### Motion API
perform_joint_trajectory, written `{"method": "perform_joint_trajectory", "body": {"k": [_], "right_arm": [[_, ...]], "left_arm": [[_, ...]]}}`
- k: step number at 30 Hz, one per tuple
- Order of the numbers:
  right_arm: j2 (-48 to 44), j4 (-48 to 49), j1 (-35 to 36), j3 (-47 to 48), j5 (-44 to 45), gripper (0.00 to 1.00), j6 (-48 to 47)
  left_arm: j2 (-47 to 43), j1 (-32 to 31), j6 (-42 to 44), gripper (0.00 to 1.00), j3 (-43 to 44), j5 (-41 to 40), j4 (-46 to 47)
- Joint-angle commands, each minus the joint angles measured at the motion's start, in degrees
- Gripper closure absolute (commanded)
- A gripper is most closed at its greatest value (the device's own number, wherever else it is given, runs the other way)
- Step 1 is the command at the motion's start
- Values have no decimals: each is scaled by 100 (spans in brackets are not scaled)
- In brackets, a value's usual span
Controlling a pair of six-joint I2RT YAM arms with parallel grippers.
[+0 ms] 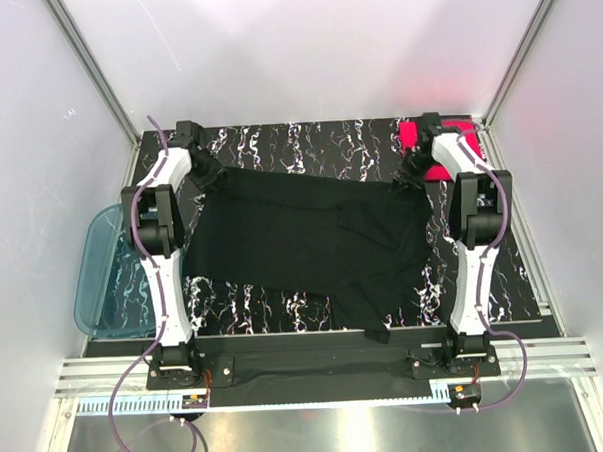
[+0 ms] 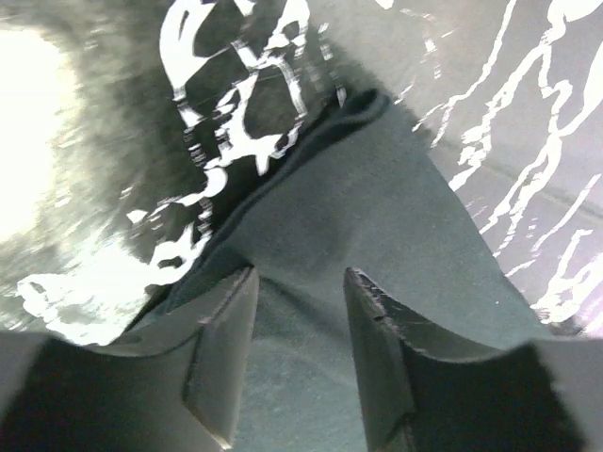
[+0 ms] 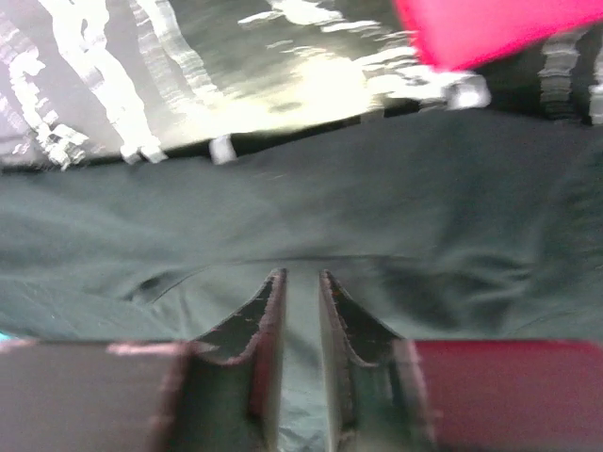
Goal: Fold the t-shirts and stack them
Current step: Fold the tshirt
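1. Top view: black t-shirt (image 1: 312,246) lies spread over the mid part of the marbled table (image 1: 308,146). It covers most of the centre of the frame, w/ a narrow bit of cloth reaching the table's lower edge.
2. Its upper edge runs almost straight from L gripper (image 1: 207,173) at upper left to R gripper (image 1: 409,176) at upper right. Each sits at one upper corner of the cloth.
3. Pink-red t-shirt (image 1: 410,134) sits in the table's upper right corner as a flat square, partly hidden by the R arm. It's just beside the black one's upper right corner; can't tell if they touch.
4. L wrist view: fingers (image 2: 226,348) stand part-way apart, w/ black cloth filling the gap and running up-frame to a rolled corner (image 2: 363,104) on the marbled top. Can't tell whether the pads actually pinch it.
5. R wrist view (blurred): fingers (image 3: 268,330) are drawn narrow, w/ only a thin strip of black cloth in the slit, and the pincer is opening at the black t-shirt. The cloth spans the whole mid-frame, and pink-red shows at the upper right.
6. Translucent blue tub (image 1: 91,275) hangs off the table's left edge in the top view, apart from both shirts.
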Motion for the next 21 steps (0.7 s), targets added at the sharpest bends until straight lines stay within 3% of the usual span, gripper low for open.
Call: {"method": "perform_joint_trajectory", "body": {"k": [1, 6, 11, 16, 19, 21], "right_arm": [[43, -480, 299, 629, 452, 72, -173], [315, -710, 502, 876, 540, 67, -191], [805, -674, 643, 1148, 408, 61, -182], [1361, -1148, 687, 2323, 531, 59, -243], [1116, -1587, 731, 2590, 873, 53, -410], [485, -1668, 739, 2276, 1050, 48, -489]], "left_arm": [[-885, 54, 253, 46, -785, -645, 175], [-1467, 28, 226, 36, -694, -770, 73], [-1774, -60, 209, 34, -331, -726, -183], [-2407, -630, 200, 34, -1394, -602, 18], [-2890, -1008, 209, 37, -2087, -339, 273], [-3154, -1323, 165, 38, -2405, -111, 406]]}}
